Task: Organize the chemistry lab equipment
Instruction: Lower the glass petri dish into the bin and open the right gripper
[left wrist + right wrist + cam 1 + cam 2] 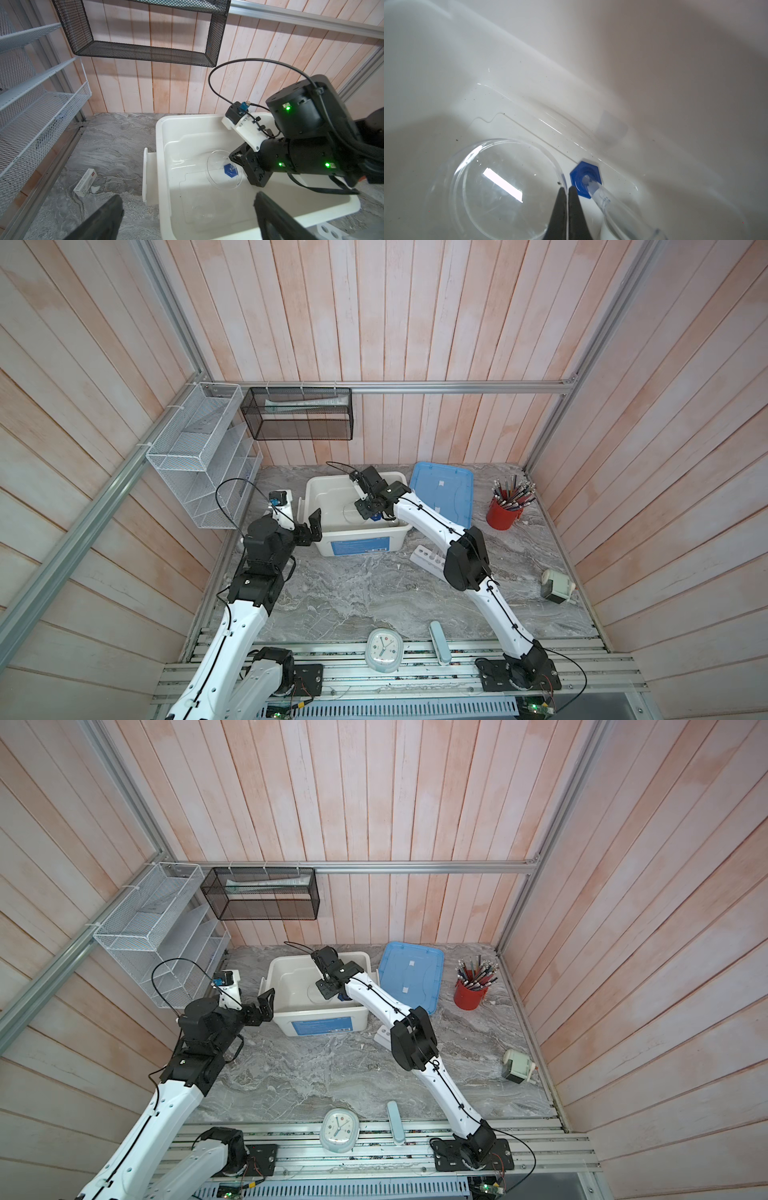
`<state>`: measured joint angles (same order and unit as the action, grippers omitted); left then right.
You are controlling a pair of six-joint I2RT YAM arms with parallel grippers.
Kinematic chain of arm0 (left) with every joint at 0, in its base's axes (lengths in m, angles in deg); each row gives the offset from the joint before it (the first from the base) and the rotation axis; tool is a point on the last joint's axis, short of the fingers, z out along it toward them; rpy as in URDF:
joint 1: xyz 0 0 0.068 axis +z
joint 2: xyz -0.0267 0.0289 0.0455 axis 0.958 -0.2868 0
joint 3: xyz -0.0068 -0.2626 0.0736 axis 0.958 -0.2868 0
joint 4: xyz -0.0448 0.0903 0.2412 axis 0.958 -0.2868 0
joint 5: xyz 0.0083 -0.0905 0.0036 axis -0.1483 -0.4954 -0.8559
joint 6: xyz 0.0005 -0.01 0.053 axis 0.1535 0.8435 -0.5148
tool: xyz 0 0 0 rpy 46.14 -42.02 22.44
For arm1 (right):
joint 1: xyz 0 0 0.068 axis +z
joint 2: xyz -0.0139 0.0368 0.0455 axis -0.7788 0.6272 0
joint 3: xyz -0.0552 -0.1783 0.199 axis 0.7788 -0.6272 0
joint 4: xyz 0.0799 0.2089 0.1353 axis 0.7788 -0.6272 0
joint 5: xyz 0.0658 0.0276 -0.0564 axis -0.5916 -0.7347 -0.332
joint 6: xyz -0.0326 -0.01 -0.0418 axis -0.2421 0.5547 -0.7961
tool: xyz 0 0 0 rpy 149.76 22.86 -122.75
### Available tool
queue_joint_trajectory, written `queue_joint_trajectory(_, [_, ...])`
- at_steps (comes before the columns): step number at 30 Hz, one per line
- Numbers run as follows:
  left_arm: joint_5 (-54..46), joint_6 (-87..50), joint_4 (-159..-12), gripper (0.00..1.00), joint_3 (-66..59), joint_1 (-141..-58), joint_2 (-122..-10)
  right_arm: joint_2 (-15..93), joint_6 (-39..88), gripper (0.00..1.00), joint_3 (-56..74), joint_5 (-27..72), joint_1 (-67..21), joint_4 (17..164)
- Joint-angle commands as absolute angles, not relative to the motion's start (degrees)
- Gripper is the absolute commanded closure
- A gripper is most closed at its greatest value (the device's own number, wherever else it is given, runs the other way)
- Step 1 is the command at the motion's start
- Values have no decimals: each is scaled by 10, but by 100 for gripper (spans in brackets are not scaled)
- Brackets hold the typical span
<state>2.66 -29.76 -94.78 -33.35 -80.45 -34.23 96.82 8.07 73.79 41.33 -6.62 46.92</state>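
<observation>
Packing is in hand: my right fingers (559,207) are closed on the petri dish (500,187), pinching its rim low inside the white bin (357,545), mid-frame in both top views, beside the blue-based vessel (577,176). My left fingers (104,220) gape empty at the bin's left wall. Next, I reckon: lay it flat, release, fetch the rack (424,556).

We see the six-hole rack (422,556) half hidden behind the rt arm (465,562) — vessel (604,199) & petri dish (500,187) run off the rt wrist view's edge.
</observation>
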Motion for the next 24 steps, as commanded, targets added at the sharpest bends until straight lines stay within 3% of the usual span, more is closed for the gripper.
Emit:
queue_joint_trajectory(1, [17, -295, -943, 0, -341, -801, -344, 988, 78, 100, 740, 413, -69, 477])
queue_joint_trajectory(24, [14, -297, -944, 0, -340, -798, -347, 1005, 73, 96, 737, 404, -69, 487])
